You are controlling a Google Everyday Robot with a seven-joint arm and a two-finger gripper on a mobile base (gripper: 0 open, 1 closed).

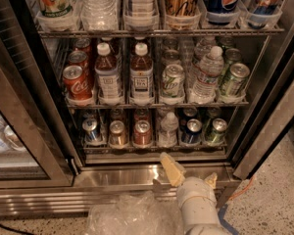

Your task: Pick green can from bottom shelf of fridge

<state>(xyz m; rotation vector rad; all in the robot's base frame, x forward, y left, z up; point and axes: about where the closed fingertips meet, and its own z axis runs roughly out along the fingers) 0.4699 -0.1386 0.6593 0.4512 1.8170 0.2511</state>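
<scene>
A red cola can [71,82] is sitting at the left of the middle rack [157,103], two brown-tea bottles [141,73] standing beside it, a water bottle [206,73] further right. Down below, crumpled clear plastic [130,214] is lying on the speckled floor [277,190], just left of the hand [191,175], which is hovering low with fingers apart.

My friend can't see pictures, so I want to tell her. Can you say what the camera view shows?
The robot's hand, its fingers apart, sits low in front of the open fridge, just below the bottom shelf. The green can stands untouched at the right end of that shelf's front row, beside a navy-blue can.
</scene>
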